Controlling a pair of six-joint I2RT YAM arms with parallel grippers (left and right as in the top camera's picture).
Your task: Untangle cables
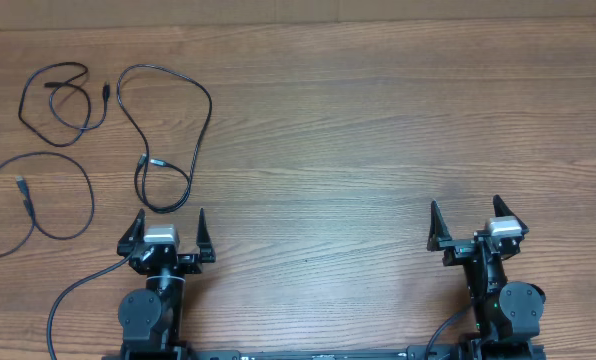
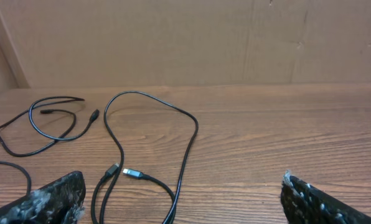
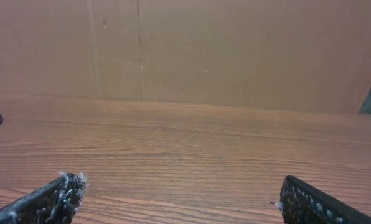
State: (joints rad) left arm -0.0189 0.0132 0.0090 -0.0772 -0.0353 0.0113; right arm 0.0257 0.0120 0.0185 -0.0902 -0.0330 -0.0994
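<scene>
Three black cables lie apart on the wooden table at the left. A long looped cable point(image 1: 203, 110) with a silver plug point(image 1: 144, 159) lies nearest the middle; it also shows in the left wrist view point(image 2: 192, 134). A small coiled cable point(image 1: 58, 100) lies at the far left, also in the left wrist view point(image 2: 33, 124). A third cable point(image 1: 78, 190) curves at the left edge. My left gripper point(image 1: 168, 225) is open and empty, just below the long cable's loop. My right gripper point(image 1: 465, 218) is open and empty, far to the right.
A brown cardboard wall point(image 2: 173, 37) stands along the table's far edge. A robot lead point(image 1: 68, 300) runs off the front left by the left arm's base. Bare wood lies in front of the right gripper point(image 3: 185, 155).
</scene>
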